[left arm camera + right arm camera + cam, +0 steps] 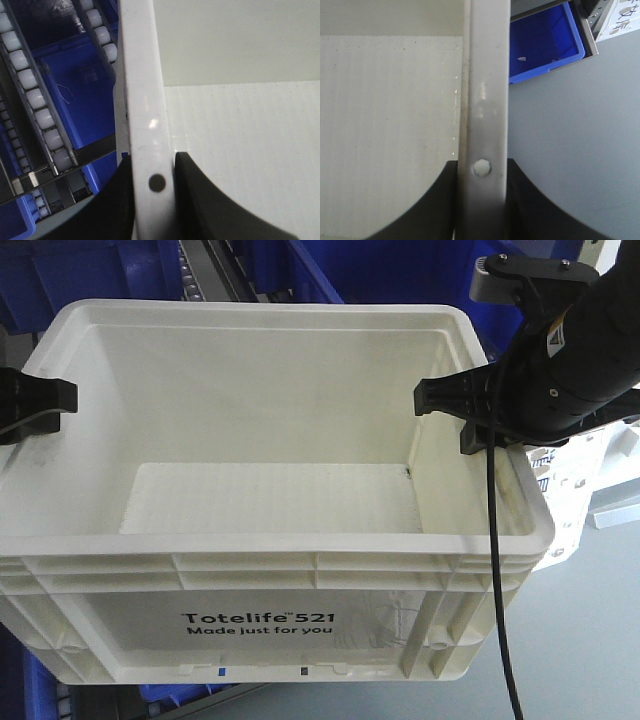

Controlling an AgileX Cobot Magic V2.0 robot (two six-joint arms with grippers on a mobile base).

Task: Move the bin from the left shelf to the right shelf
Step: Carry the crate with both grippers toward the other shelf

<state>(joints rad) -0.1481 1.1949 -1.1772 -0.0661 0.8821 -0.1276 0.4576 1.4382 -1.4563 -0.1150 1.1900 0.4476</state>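
The left hand (152, 197) is clenched on the left rim of the bin (250, 605), with one finger inside the wall and one outside. The right hand (481, 197) grasps the right rim in the same way. The white bin sits level between both hands, open side up. Beside its left wall are a blue bin (70, 95) and roller rails (37, 97); at its right is grey floor (570, 150).

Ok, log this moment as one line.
object: large white rectangular plastic bin, empty | left jaws: shut on rim | right jaws: shut on rim | behind: blue plastic bins
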